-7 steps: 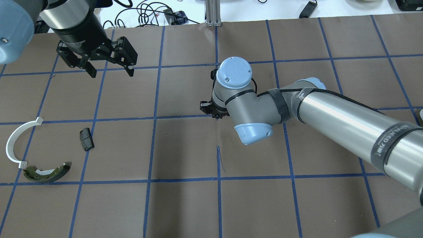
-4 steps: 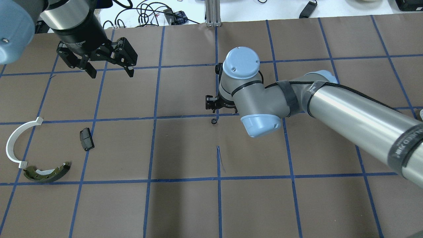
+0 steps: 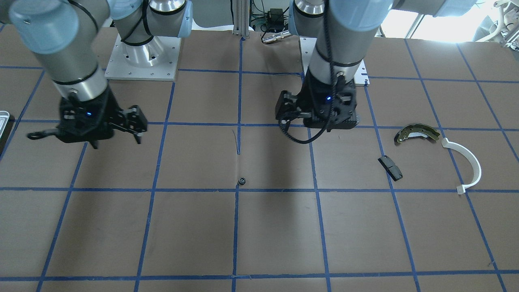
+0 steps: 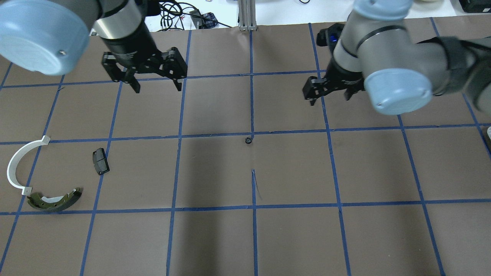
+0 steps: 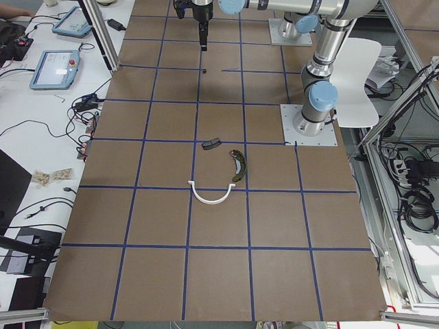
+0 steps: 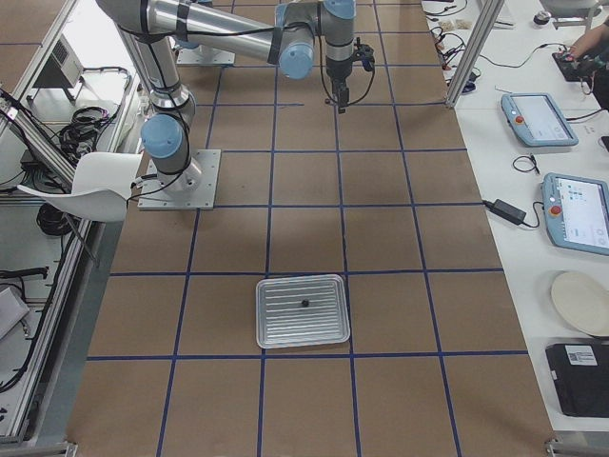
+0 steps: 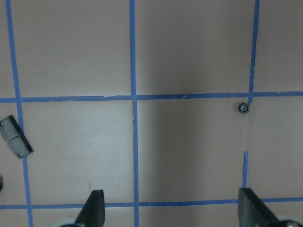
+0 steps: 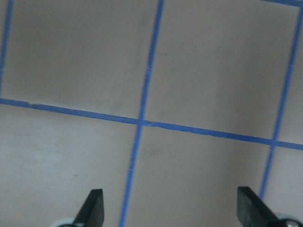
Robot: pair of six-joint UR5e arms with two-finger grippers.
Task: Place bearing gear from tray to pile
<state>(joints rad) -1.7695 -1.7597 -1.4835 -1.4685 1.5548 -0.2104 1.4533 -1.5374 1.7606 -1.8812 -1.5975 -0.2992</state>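
Observation:
The bearing gear point(image 4: 248, 140), a tiny black toothed ring, lies alone on the brown mat at a blue tape crossing, also in the front view point(image 3: 241, 181) and the left wrist view point(image 7: 243, 108). My left gripper point(image 4: 158, 86) is open and empty, above the mat behind and left of the gear. My right gripper point(image 4: 329, 97) is open and empty, behind and right of it. The pile lies at the left: olive brake shoe point(image 4: 53, 201), white arc point(image 4: 17, 165), black block point(image 4: 100, 161). The tray point(image 6: 262, 314) shows in the right side view with one small dark part point(image 6: 304, 303) in it.
An aluminium post point(image 4: 247, 15) stands at the table's far edge with cables point(image 4: 172, 15) beside it. Both arm base plates point(image 3: 140, 61) sit at the robot's side. Tablets point(image 6: 538, 119) lie on the side bench. Blue tape lines grid the brown mat.
The right gripper has lifted off the gear, left it on the mat and drawn back to the right. The left gripper has moved right, toward the table's middle.

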